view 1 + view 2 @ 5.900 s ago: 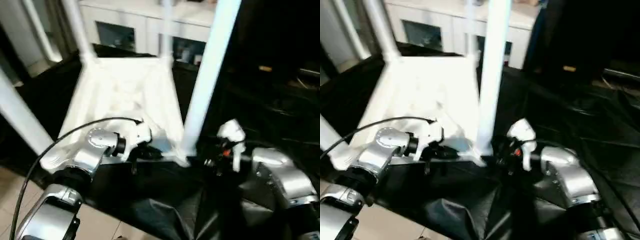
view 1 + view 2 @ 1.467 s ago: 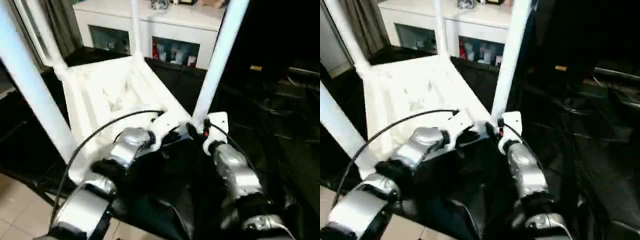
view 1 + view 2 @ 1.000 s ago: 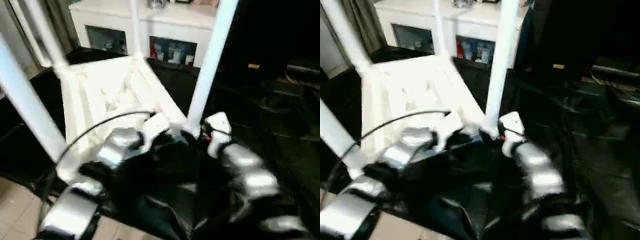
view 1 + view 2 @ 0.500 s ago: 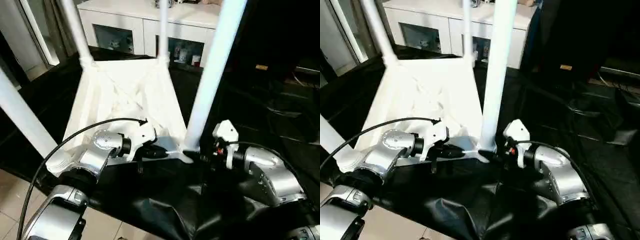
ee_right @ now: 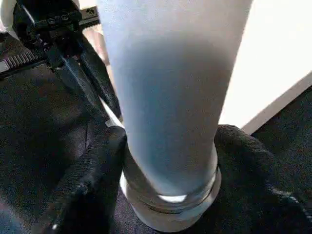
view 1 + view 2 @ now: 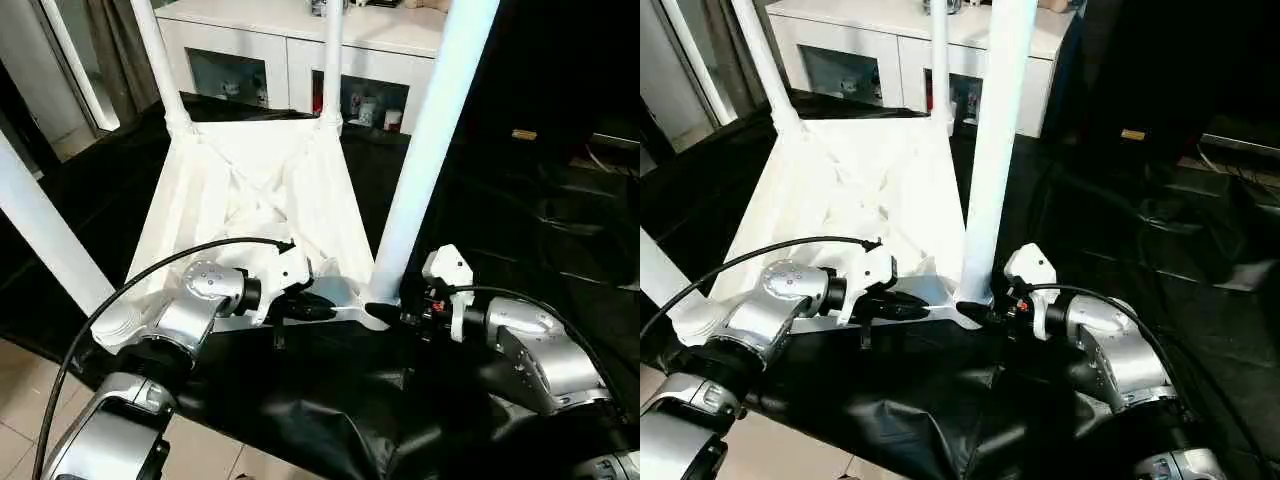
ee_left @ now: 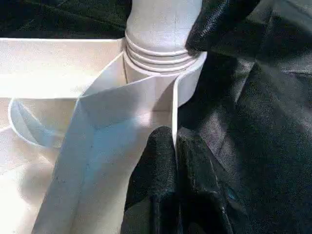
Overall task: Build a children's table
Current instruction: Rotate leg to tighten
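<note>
Underneath: threaded leg in socket

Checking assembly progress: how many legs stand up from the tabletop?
4. Near right leg between the right pincer's fingers; near left leg; far left leg; far right leg.

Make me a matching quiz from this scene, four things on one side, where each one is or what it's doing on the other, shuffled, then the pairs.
1. left gripper
2. right gripper
3. cabinet
4. black sheet

A. behind the tabletop, with glass doors
B. fingers on either side of the near right leg's base
C. clamped on the tabletop's near edge wall
D. spread under the upturned tabletop

Pairs: 1-C, 2-B, 3-A, 4-D
</note>
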You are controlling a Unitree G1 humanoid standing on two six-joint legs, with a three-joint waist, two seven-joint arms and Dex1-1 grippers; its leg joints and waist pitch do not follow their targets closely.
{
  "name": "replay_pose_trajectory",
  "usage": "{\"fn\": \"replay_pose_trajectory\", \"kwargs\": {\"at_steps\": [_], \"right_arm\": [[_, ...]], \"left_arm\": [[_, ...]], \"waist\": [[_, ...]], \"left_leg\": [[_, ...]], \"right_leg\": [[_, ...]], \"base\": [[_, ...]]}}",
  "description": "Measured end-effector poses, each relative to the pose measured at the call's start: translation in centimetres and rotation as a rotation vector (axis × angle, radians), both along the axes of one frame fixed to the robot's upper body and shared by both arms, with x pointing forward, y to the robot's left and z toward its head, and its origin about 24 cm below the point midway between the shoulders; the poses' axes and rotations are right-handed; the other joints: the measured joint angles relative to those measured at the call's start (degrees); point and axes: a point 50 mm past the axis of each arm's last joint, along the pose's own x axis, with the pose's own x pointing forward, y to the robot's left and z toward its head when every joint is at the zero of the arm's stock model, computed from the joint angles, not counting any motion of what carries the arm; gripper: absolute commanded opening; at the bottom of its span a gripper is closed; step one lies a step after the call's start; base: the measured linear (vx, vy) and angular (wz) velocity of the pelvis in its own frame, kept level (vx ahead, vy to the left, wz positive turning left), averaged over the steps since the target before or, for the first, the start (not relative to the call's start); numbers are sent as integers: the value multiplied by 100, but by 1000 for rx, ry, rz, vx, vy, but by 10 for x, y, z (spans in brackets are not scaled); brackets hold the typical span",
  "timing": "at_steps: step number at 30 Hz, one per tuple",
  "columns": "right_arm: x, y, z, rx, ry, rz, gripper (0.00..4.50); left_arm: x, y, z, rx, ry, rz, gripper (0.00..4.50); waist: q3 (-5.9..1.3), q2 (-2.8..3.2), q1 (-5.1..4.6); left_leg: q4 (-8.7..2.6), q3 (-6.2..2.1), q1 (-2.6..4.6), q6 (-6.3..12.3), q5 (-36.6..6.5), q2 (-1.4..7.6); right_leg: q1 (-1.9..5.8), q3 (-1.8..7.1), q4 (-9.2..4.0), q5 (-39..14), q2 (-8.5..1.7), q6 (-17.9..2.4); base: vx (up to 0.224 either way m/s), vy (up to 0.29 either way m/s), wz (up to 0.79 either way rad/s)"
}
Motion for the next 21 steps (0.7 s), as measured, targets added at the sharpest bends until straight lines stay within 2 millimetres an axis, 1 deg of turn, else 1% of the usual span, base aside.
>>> {"fn": "replay_pose_trajectory", "kwargs": {"at_steps": [2, 7, 9, 13, 15, 18, 21], "right_arm": [[0, 0, 0, 1, 0, 0, 257], [1, 2, -1, 10, -1, -18, 251], [2, 4, -3, 22, -1, -51, 251], [8, 4, -8, 56, -10, -173, 250], [15, 8, -14, 98, -9, -330, 250], [25, 15, -17, 127, -23, -578, 250], [32, 21, -15, 120, -32, -709, 245]], "left_arm": [[0, 0, 0, 1, 0, 0, 0], [0, 1, 0, 2, -4, 12, 0], [2, 0, -1, 3, -13, 32, 0], [8, -9, -2, 6, -37, 92, 0], [16, -22, -2, 13, -61, 167, 0], [25, -45, -3, 15, -72, 285, 0], [28, -57, -3, 13, -72, 352, 0]], "waist": [[0, 0, -1], [0, 0, -10], [0, 0, -18], [-1, -1, -43], [-1, -7, -65], [-2, -6, -126], [-10, 4, -154]], "left_leg": [[0, 0, 0, 0, 0, 0], [0, 0, 1, 0, 0, 0], [3, 0, 2, 0, 1, 0], [15, 1, 6, 0, 1, -3], [22, 0, 9, 0, 1, -3], [29, 0, 9, -1, 1, -9], [27, 0, 8, 0, 1, -15]], "right_leg": [[0, 0, 0, 0, 0, 0], [0, 0, 0, 0, 0, 0], [1, 1, 1, -2, 0, 3], [6, 9, 0, -15, -2, 25], [9, 9, 0, -16, -1, 27], [10, 10, -1, -17, -8, 28], [12, 9, -4, -17, -14, 29]], "base": [[0, 0, 0], [0, 0, 0], [0, 0, 0], [0, 0, 0], [0, 0, 0], [0, 0, 0], [0, 0, 0]]}}
